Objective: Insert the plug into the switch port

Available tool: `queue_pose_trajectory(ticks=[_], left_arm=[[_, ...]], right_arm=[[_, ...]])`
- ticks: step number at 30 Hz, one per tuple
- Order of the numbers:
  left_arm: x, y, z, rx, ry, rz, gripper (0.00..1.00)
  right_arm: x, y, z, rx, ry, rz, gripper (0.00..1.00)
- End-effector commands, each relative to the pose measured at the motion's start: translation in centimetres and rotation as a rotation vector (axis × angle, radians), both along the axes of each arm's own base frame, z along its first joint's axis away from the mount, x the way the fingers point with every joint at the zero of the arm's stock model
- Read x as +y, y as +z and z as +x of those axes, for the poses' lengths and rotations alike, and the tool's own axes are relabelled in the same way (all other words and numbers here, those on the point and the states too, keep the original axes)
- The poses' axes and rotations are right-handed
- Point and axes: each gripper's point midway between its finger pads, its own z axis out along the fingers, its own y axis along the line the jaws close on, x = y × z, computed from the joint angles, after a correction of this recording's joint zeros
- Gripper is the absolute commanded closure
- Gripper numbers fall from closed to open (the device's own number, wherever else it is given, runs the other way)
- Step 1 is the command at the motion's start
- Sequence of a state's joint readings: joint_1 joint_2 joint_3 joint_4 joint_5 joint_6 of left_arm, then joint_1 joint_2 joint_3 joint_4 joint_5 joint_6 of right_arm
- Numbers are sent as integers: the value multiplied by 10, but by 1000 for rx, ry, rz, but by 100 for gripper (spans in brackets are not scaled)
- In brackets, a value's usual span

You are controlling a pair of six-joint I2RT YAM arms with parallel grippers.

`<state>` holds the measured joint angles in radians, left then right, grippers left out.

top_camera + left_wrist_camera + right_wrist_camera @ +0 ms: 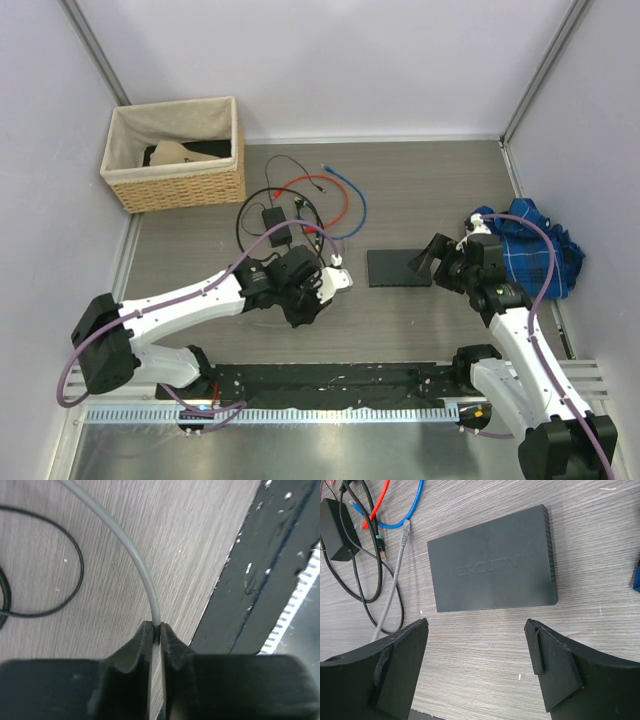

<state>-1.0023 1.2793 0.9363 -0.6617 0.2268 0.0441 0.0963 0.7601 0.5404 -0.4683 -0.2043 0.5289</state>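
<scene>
Flat dark switch lies near the plug on its grey cable.

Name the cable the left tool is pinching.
The grey cable, clamped in the left tool; the blue cable, red cable and black cord lie loose.

A robotics lab test cell: plain white panel walls on aluminium posts enclose a wood-grain table, with a slotted mounting rail at six o'clock.
</scene>
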Motion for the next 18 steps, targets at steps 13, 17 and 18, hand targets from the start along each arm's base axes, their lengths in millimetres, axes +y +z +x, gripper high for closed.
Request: queue_pose_trajectory(ticks=[13, 17, 18], left_arm=[[-7, 0, 35, -128, 117, 21, 48], [-34, 18, 69, -151, 404, -115, 44], [-45, 19, 79, -160, 442, -141, 44]], right_arm=[[-23, -9, 21, 15, -72, -131, 12], [-26, -12, 24, 34, -78, -150, 12], [-26, -15, 24, 43, -76, -153, 12]])
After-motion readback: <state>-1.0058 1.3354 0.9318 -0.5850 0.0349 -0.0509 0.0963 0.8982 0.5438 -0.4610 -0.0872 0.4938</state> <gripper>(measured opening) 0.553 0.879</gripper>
